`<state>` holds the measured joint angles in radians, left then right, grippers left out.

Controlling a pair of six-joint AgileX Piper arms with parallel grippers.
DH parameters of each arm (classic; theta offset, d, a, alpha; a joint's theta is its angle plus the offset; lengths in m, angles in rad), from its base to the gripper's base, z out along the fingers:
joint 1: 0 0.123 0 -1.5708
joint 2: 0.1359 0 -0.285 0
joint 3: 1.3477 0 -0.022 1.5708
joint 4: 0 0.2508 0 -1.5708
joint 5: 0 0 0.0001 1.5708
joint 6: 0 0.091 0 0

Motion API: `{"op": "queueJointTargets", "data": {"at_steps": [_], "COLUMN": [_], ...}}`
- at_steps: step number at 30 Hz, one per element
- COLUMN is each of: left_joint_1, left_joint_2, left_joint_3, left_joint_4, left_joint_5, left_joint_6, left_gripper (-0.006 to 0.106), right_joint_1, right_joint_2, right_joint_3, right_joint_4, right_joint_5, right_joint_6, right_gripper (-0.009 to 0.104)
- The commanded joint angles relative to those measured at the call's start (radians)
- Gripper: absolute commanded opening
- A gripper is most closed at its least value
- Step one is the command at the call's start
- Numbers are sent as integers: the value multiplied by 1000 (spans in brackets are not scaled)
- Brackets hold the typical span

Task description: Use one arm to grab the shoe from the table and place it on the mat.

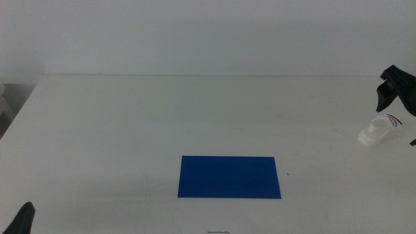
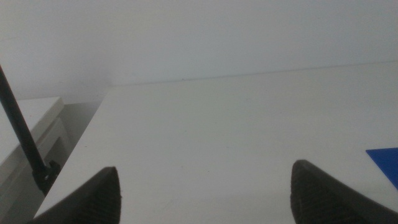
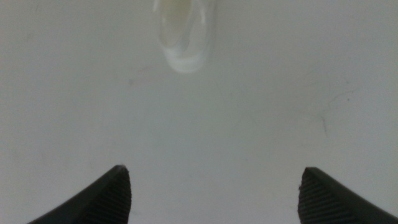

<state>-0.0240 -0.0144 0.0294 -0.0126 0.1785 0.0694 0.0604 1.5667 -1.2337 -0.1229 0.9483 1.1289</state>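
Observation:
The white shoe (image 1: 380, 130) with dark and red straps lies on the white table (image 1: 130, 117) at the far right. Its white end also shows in the right wrist view (image 3: 185, 34), blurred. My right gripper (image 1: 398, 116) hangs over the shoe at the picture's right edge, with its jaws (image 3: 214, 186) open wide and empty. The dark blue mat (image 1: 229, 177) lies flat at the front middle, well to the left of the shoe; one corner of it shows in the left wrist view (image 2: 385, 163). My left gripper (image 1: 25, 220) waits at the front left corner, open and empty (image 2: 205, 186).
The table's left edge (image 2: 81, 149) drops off beside the left gripper, with a thin dark rod (image 2: 22, 137) and a pale cabinet beyond it. A pale wall stands behind the table.

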Motion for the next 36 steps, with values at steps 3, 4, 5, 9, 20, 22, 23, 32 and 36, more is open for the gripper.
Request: {"op": "queueJointTargets", "data": {"at_steps": [3, 4, 5, 9, 20, 22, 23, 32, 36], "left_joint_1": [-3, -3, -3, -3, -3, -3, -3, -3, -3], "left_joint_2": [-19, -19, -19, -19, -19, -19, -19, -19, -19], "left_joint_3": [-3, -3, -3, -3, -3, -3, -3, -3, -3], "left_joint_4": [-9, -9, -9, -9, -9, -9, -9, -9, -9], "left_joint_5": [-83, -83, -83, -83, -83, -83, -83, -83, -83], "left_joint_6": [-15, -15, -15, -15, -15, -15, -15, -15, -15], "left_gripper": [94, 94, 94, 94, 94, 94, 94, 94, 94], "right_joint_1": [-1, -1, -1, -12, -51, -69, -80, -145, -145], "right_joint_2": [-11, -1, 6, 77, 397, 442, 458, 546, 580], "right_joint_3": [-89, -109, -124, -211, -618, -667, -676, -681, -681], "right_joint_4": [-75, -76, -85, -110, -106, -90, -81, -2, -7], "right_joint_5": [-5, 1, 6, 63, 337, 353, 351, 304, 269], "right_joint_6": [81, 64, 56, 112, 79, 73, 67, 42, 42], "right_gripper": [94, 94, 94, 94, 86, 84, 83, 67, 58]}}
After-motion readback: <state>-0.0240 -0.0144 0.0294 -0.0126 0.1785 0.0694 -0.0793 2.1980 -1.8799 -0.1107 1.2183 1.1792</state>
